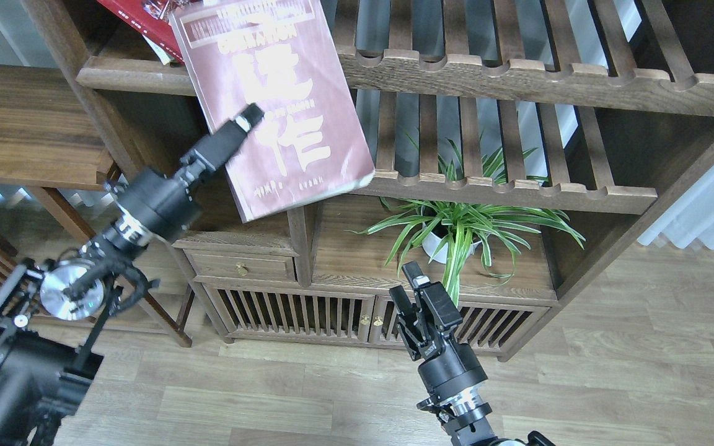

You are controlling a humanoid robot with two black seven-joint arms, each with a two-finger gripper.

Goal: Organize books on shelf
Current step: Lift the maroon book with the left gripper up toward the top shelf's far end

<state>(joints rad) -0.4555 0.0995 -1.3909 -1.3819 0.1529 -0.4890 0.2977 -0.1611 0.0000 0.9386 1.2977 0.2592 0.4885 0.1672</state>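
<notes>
Left gripper (246, 121) clamped on maroon book (276, 105), right gripper (408, 282) released: you should stand it upright before sliding onto the shelf (134, 77) beside the red book (140, 18).

Maroon book (282, 105): I'm seeing it tilting before the shelf (134, 77), overlapping its right end.
Red book (137, 21): leaning on the shelf, behind the maroon book.
Plant (456, 229): sitting lower right, under the slatted rack (518, 74).
</notes>
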